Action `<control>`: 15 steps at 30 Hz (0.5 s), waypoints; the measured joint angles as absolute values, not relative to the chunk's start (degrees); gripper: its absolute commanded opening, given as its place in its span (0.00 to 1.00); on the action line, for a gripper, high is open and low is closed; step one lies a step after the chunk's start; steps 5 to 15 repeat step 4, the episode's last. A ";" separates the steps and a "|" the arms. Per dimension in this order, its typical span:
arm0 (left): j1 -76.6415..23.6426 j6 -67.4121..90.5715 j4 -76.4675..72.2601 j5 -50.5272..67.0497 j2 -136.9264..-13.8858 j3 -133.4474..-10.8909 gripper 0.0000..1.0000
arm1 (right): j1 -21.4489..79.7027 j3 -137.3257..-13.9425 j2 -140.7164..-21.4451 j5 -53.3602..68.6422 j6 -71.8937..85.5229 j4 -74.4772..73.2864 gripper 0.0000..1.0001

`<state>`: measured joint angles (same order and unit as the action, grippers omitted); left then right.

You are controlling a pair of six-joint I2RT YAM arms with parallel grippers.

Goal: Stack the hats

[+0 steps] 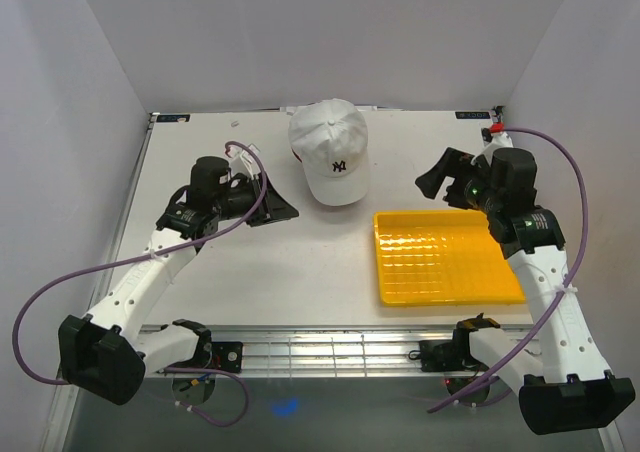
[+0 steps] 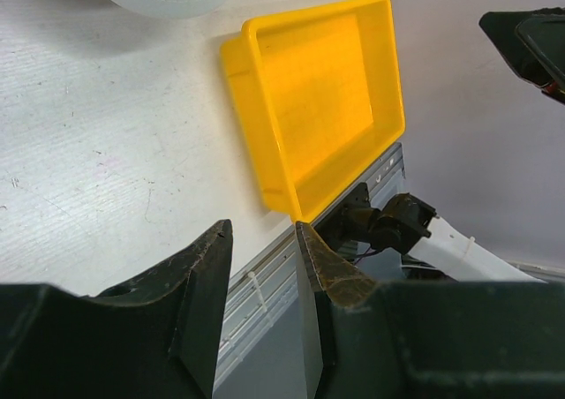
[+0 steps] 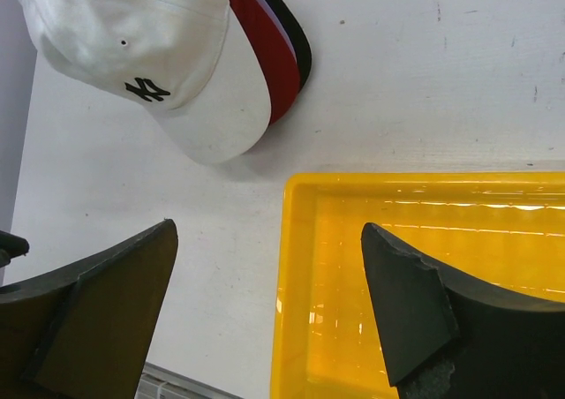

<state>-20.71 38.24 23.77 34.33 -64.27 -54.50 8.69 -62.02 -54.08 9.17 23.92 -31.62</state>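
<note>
The hats are already piled into one nest at the top middle of the overhead view, white NY cap (image 1: pixel 328 150) on top. From the right wrist cam you can see a red brim (image 3: pixel 265 63), a thin lavender edge (image 3: pixel 275 19) and a black brim (image 3: pixel 298 50) fanned out from under the white one. I can't spot a tan one from any angle, so it may be buried.

Handling-wise, my guess is these are light, soft cotton caps. The crown will squash if you pinch it and fabric isn't slippery, but nothing's breakable. The brim is the only stiff bit, so I'd grab there, at the front edge or side. A pinch on the crown would probably lift only the top cap off the pile.

Direction: the white cap's brim points toward the bottom of the overhead frame, slightly right, with the crown toward the back wall. So the long axis runs roughly top to bottom. The lower brims are rotated a little off it.

The left gripper (image 2: pixel 260 238) sits left of the pile with its jaws partly apart and nothing between them. The right gripper (image 3: pixel 265 231) is spread wide and empty, hovering over the counter (image 1: pixel 250 262) at the near corner of the yellow tray (image 1: pixel 445 257), near the caps but not touching them.
</note>
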 measured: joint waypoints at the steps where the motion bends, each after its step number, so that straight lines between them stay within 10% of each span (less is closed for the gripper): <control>1: -20.71 38.19 23.94 34.28 -64.27 -54.50 0.45 | 8.69 -62.02 -54.08 9.15 23.92 -31.62 0.89; 15: -20.71 38.15 24.23 34.26 -64.25 -54.50 0.45 | 8.69 -61.95 -53.91 8.93 23.92 -31.64 0.89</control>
